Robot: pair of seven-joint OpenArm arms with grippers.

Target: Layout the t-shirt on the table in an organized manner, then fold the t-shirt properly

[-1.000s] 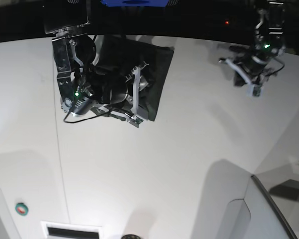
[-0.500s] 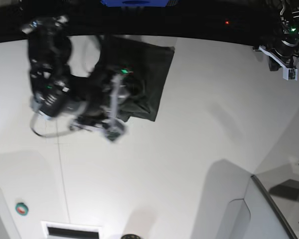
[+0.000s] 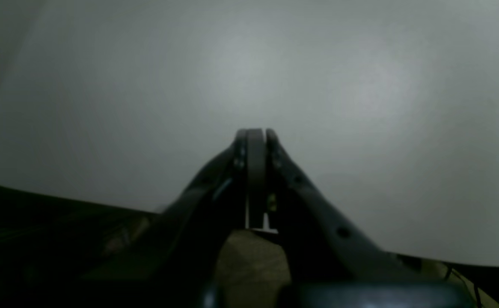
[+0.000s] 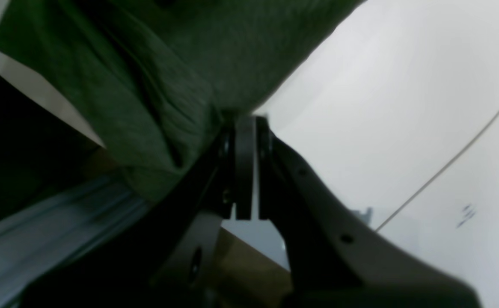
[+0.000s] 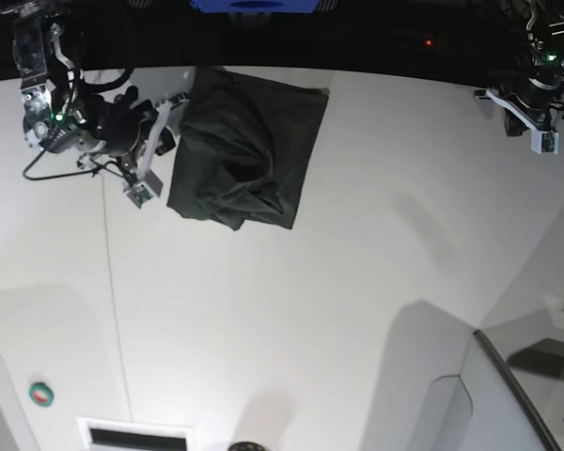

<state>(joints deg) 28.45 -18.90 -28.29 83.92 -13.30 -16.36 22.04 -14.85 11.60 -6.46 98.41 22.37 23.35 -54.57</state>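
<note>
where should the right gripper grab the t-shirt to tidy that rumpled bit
Probably the t-shirt's near-left corner, where the cloth is bunched into ridged folds that lift off the table and give a pinchable edge. Come in low from the shirt's left side, where the right gripper, now shut and empty, already sits. The right side lies flat, offering little to pinch.

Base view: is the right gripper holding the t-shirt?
No. The right gripper sits beside the t-shirt, which lies folded on the table.
</note>
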